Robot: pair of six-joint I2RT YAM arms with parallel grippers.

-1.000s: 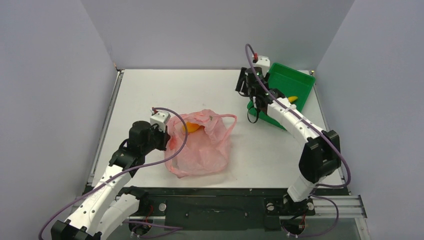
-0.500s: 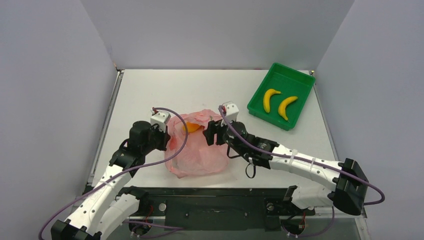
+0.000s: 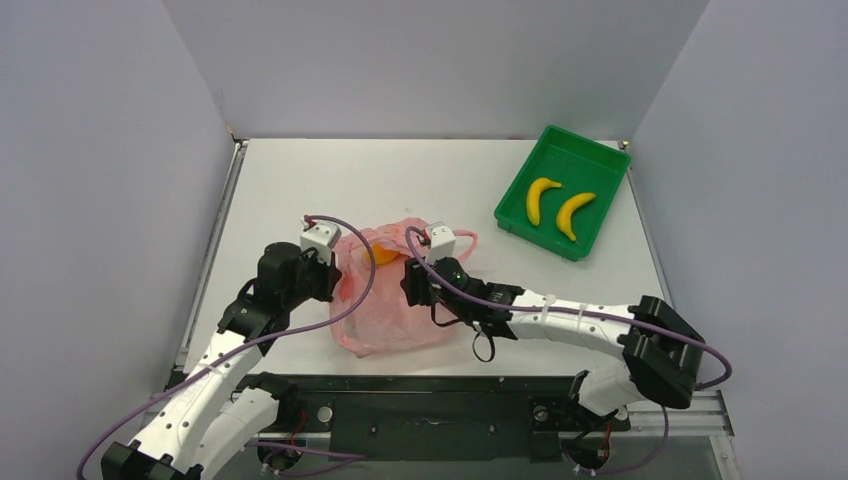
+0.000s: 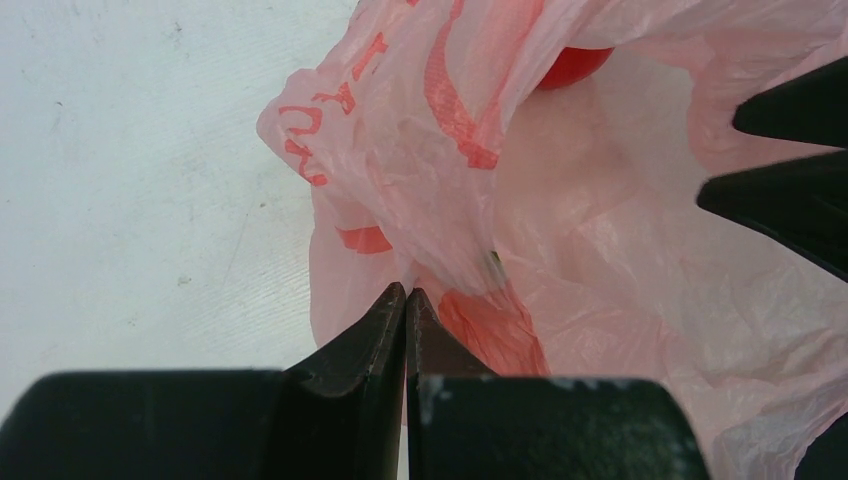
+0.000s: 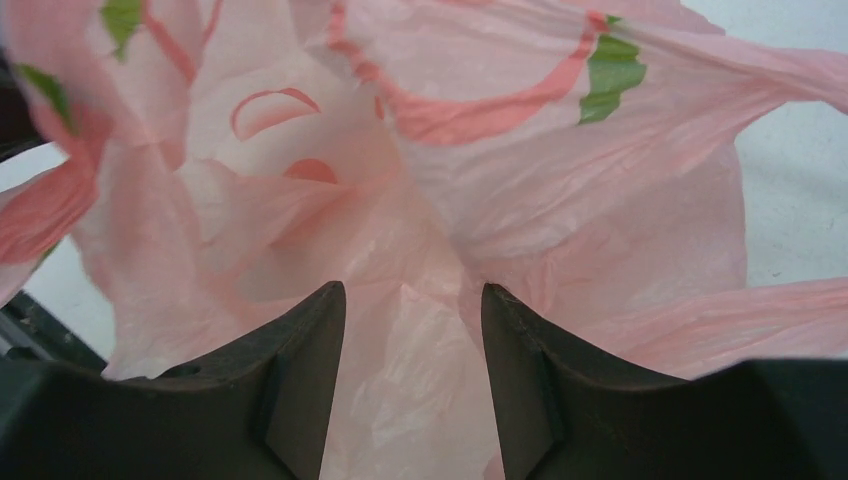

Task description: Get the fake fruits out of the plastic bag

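The pink plastic bag (image 3: 392, 316) lies at the table's near middle. An orange-yellow fruit (image 3: 381, 254) shows in its open mouth, and a red one in the left wrist view (image 4: 572, 65). My left gripper (image 3: 337, 279) is shut on the bag's left edge (image 4: 440, 250), its tips (image 4: 405, 295) pressed together on the film. My right gripper (image 3: 413, 286) is open over the bag's mouth; in its wrist view (image 5: 412, 300) only pink film (image 5: 520, 160) lies between the fingers. Two yellow bananas (image 3: 541, 198) (image 3: 574, 213) lie in the green tray (image 3: 578, 162).
The green tray stands at the far right of the table. A bag handle loop (image 3: 463, 240) lies on the table to the right of the bag. The right gripper's black fingers (image 4: 790, 190) show at the right of the left wrist view.
My right arm has swung from the green tray, leaving both bananas in it, to over the bag's mouth. My left gripper has kept its hold.
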